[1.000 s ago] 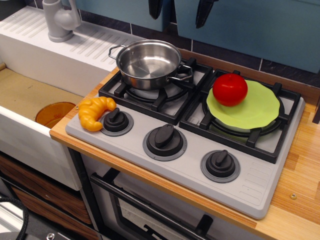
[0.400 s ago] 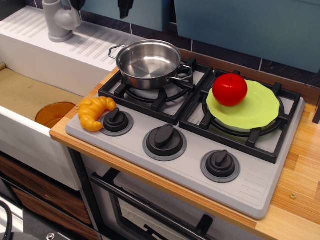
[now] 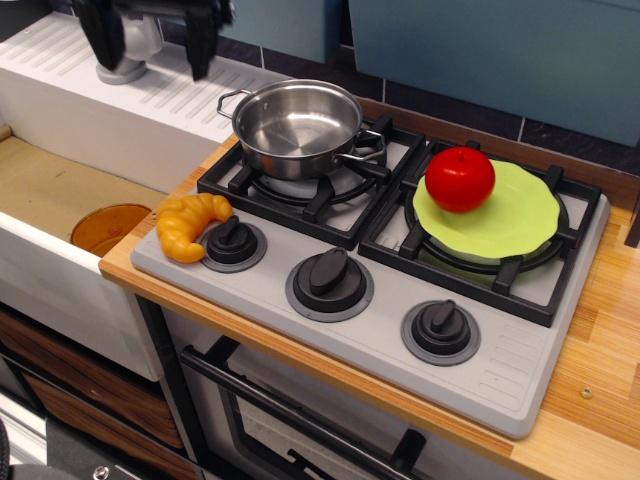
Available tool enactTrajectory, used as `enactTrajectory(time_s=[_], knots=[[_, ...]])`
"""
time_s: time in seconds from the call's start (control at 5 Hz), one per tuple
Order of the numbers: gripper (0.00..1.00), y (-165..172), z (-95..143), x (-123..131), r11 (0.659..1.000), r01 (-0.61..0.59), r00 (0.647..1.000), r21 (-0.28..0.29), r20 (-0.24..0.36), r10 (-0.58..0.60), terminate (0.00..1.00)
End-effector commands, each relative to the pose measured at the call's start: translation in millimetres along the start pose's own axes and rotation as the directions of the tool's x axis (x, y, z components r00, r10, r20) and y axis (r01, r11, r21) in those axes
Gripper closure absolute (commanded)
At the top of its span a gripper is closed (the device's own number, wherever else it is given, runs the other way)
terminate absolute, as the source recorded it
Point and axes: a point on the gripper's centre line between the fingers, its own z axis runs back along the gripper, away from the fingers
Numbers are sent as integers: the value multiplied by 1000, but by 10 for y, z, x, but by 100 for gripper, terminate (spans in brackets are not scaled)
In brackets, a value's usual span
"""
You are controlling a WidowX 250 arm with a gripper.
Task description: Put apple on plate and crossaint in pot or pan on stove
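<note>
Croissant (image 3: 190, 225) lies on the front left corner of the stove (image 3: 330, 330), touching the leftmost knob (image 3: 232, 241), at about 8 o'clock from the pot (image 3: 298, 127). It is not yet in the pot, which stands empty on the left burner grate (image 3: 310, 190). The apple (image 3: 460, 179) already sits on the plate (image 3: 510, 215), on its left part, and the plate rests on the right burner grate (image 3: 560, 270). So I judge the first half of the task done and the second half not begun.

The gripper (image 3: 150, 40) is at the top left of the view, at about 10 o'clock from the pot and well apart from the croissant, above the white draining board (image 3: 60, 60) and in front of the grey tap (image 3: 125, 55). Its two dark fingers (image 3: 103, 35) point down with a wide gap between them, and nothing is held in it. To take the croissant, it will probably need to travel toward 6 o'clock and go down over it.
</note>
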Motion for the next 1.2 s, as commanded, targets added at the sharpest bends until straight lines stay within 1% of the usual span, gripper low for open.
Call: enactTrajectory(time_s=[0.0, 0.2, 0.4, 0.6, 0.8, 1.0], knots=[[0, -38, -151, 45, 998, -62, 988, -7, 140, 63, 0], [0, -40, -306, 13, 998, -56, 985, -17, 165, 58, 0], [0, -1, -441, 12, 998, -56, 984, -23, 166, 59, 0], [0, 98, -578, -26, 998, -47, 981, -30, 189, 52, 0], [0, 131, -635, -31, 998, -31, 977, -45, 212, 40, 0], [0, 126, -629, -27, 998, -27, 975, -51, 219, 38, 0]])
